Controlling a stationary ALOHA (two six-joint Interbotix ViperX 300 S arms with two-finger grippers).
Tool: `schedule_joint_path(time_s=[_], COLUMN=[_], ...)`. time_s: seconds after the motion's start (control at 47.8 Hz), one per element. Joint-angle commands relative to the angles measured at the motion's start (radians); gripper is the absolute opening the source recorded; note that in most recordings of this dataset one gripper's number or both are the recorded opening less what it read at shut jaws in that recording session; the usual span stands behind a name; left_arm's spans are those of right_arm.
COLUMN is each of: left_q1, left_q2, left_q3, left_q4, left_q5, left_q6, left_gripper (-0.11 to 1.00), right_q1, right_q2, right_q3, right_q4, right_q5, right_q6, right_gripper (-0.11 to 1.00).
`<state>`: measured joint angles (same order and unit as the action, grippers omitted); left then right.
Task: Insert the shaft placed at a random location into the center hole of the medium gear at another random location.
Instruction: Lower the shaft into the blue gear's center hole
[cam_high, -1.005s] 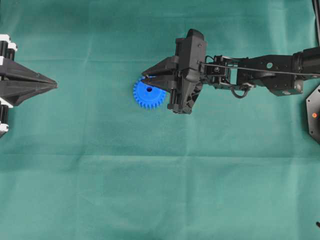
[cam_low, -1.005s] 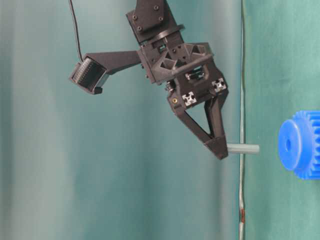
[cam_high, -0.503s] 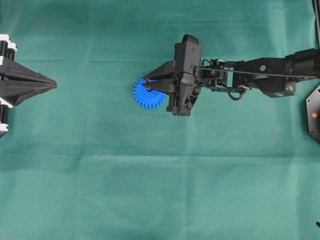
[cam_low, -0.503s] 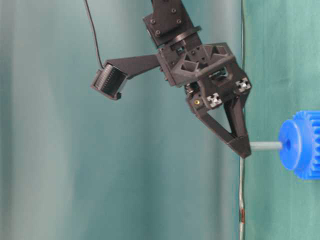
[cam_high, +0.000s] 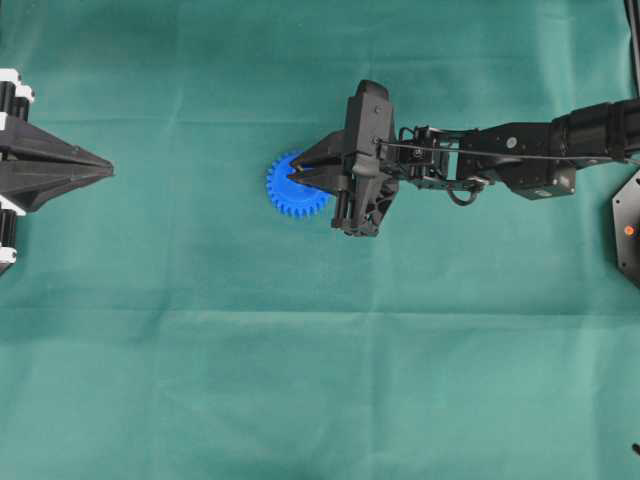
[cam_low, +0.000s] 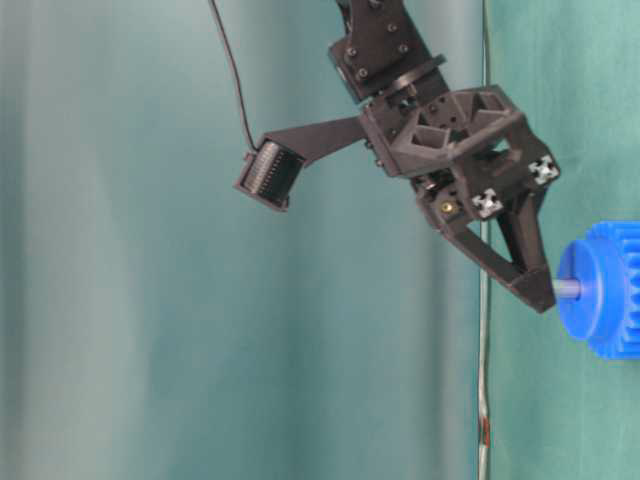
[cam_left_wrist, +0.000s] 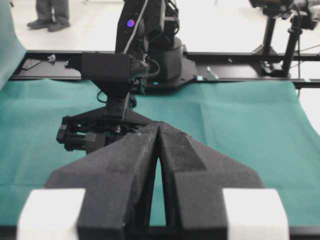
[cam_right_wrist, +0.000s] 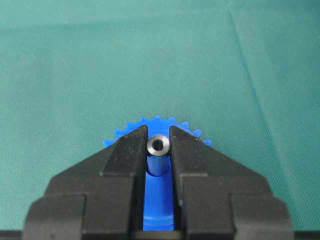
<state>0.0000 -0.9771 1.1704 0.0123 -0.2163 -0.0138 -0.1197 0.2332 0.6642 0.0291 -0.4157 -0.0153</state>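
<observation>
The counter (cam_high: 200, 380) is lying under a green cloth that is covering all of its visible surface. The right arm (cam_high: 520, 160) is reaching in from the right edge of the overhead view toward the middle of the cloth, carrying its wrist camera above the work.

The left gripper (cam_high: 105, 168) is sitting at the left edge, well apart from everything else. In its own wrist view its two black fingers (cam_left_wrist: 125, 165) are pressing together with only a thin seam between them, and nothing is showing in that seam.

The right gripper (cam_high: 292, 176) is hanging tip-down over the gear (cam_high: 290, 192), which is lying flat on the cloth slightly left of centre and near the top half of the overhead view. From above, the fingertips are covering the gear's middle.

The right gripper is clenching the shaft (cam_right_wrist: 159, 155) between its two finger pads, upright, with its hollow top end facing the wrist camera. In the table-level view only a short grey stub of the shaft (cam_low: 566, 289) is showing between the fingertips and the gear's raised hub (cam_low: 580, 292), and its far end is disappearing into the center hole, which is itself hidden by the shaft.
</observation>
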Motion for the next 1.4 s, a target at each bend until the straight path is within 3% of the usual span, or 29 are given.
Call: schedule_joint_path(time_s=[0.0,1.11,1.152,1.194,1.382], left_q1=[0.002,0.000,0.000,0.002,0.002], left_q2=[0.003,0.006,0.006,0.006,0.003], left_q3=[-0.020,-0.020,-0.020,-0.021,-0.021], left_q4=[0.002,0.002,0.003,0.002,0.003], left_q5=[-0.005,-0.003,-0.005,-0.005,-0.005], left_q6=[0.002,0.002,0.002,0.002,0.002], left_gripper=[0.00,0.00,0.00,0.00,0.00], right_q1=[-0.002,0.000,0.002,0.002,0.002], right_q2=[-0.006,0.015,0.015,0.015,0.015], right_q3=[-0.017,-0.017,-0.017,-0.015,-0.017], right_q4=[0.006,0.003,0.003,0.003,0.005], right_q5=[-0.018,-0.011,-0.009,-0.011,-0.009], right_q6=[-0.002,0.000,0.000,0.000,0.000], right_gripper=[0.13,0.14,0.17,0.27,0.83])
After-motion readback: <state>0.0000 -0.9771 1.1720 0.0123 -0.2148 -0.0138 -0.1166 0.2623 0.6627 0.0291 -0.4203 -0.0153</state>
